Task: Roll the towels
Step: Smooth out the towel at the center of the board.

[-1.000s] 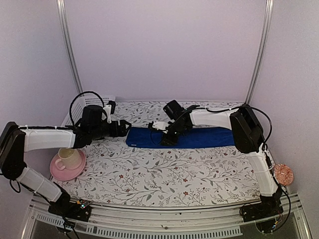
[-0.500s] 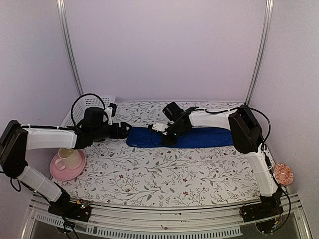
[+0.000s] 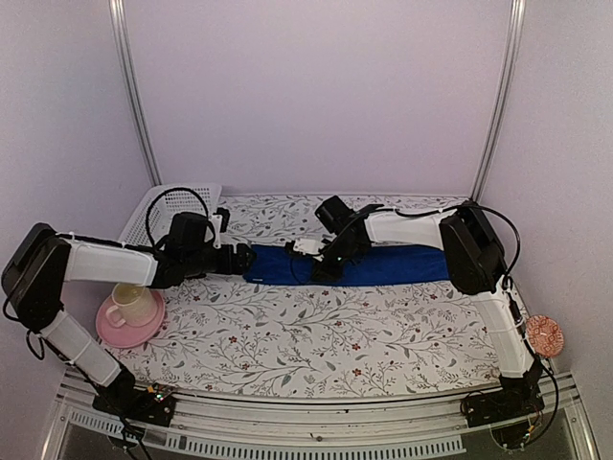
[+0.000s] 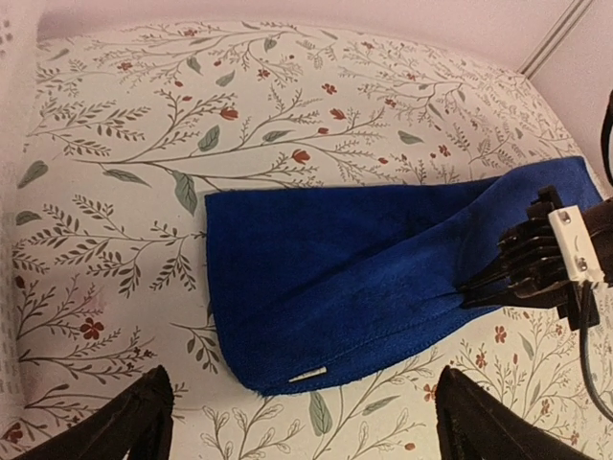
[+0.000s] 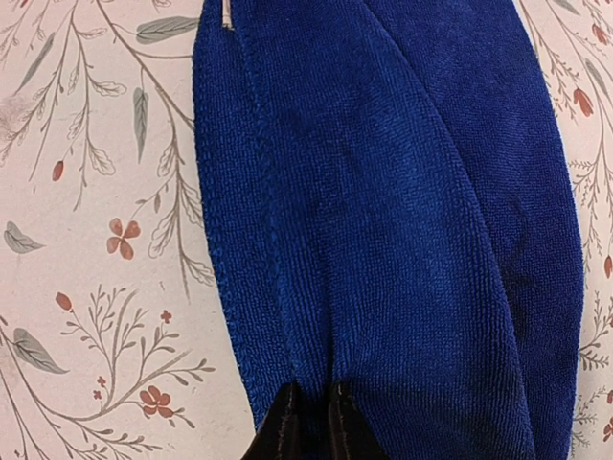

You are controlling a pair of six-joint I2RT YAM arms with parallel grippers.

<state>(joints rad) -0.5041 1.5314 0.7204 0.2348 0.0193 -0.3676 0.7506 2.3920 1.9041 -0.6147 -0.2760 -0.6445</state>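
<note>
The right pincer [image 5: 306, 426] pinches a fold of the blue towel [image 5: 383, 240] stretched across the desk's [image 3: 287, 335] middle, the left pincer [image 3: 241, 257] gaping at its left end: limp, light cloth, probably best grabbed there.

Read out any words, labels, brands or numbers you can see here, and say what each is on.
No readable text anywhere.
The white tag on the hem of the blue towel: too small to read.
The floral tablecloth and pink cup: no lettering visible.
</note>
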